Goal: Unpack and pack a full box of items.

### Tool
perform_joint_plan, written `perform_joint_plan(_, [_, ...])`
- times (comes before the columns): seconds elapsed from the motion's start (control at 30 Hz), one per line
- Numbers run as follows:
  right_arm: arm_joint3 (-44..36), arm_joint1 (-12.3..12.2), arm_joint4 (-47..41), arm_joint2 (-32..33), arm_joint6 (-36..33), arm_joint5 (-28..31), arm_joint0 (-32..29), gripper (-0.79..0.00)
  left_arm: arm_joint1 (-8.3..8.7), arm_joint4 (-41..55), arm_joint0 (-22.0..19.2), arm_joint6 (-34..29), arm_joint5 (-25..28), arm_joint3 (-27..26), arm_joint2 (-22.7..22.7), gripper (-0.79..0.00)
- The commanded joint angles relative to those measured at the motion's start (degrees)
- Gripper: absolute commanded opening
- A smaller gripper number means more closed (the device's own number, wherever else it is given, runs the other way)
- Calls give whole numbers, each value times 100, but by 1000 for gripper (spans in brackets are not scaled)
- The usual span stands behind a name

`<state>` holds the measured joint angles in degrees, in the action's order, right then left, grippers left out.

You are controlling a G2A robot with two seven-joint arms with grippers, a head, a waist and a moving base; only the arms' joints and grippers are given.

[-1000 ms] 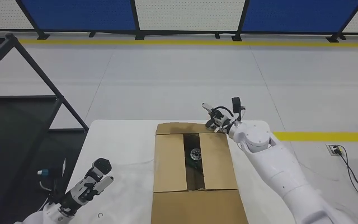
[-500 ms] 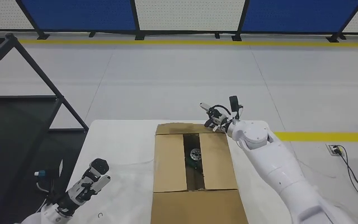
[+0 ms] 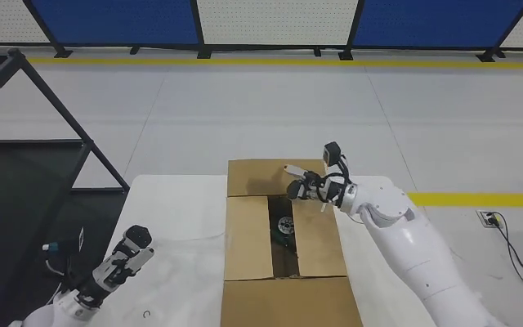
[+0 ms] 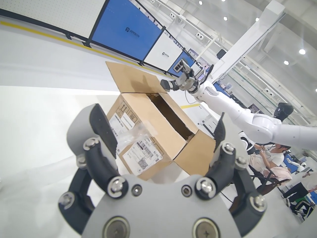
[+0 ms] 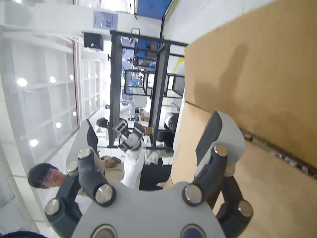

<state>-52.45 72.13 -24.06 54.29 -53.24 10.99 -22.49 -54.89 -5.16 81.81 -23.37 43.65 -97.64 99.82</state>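
Note:
A cardboard box (image 3: 249,241) stands in the middle of the white table (image 3: 176,221). Its two long flaps lie nearly flat, and the dark gap between them shows a round item (image 3: 284,225) inside. The far flap (image 3: 261,176) stands raised, and from the left wrist it tilts outward (image 4: 133,80). My right gripper (image 3: 296,185) is open at the box's far end beside that flap (image 5: 247,70), with nothing between its fingers (image 5: 213,134). My left gripper (image 3: 132,243) hangs open and empty above the table's near left corner, facing the box (image 4: 148,134).
A black metal frame (image 3: 57,147) stands off the table's left side. A small dark ring (image 3: 145,314) lies on the table near the front left. The box's near flap (image 3: 290,304) juts toward the front edge. Labels and a plastic sleeve (image 4: 138,134) cover the box's side.
My right gripper has moved left from the box's far right corner to over its far end, and the far flap has risen. My left gripper has barely moved at the near left.

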Motion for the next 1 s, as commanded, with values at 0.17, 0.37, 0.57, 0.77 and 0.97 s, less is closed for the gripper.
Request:
perform_joint_plan(0.17, [-1567,-302,754,336,-515,-760,-793,0,15,-150,-108,-85,-95,174,52,0])
perform_joint_plan(0.37, [-1567,-302,754,336,-515,-760,-793,0,15,-150,-108,-85,-95,174,52,0])
perform_joint_plan(0.57, [-1735,-298,1058,156,-603,-921,-883,0,1,-210,-38,-26,-132,27,-15,0])
perform_joint_plan(0.77, [-1559,-224,1359,-174,-770,-1230,-657,0,-6,-275,-17,14,-126,-10,-43,0])
perform_joint_plan(0.97, [-1144,-95,1370,-469,-850,-1226,-386,0,-6,-299,-10,17,-117,-20,-41,0])
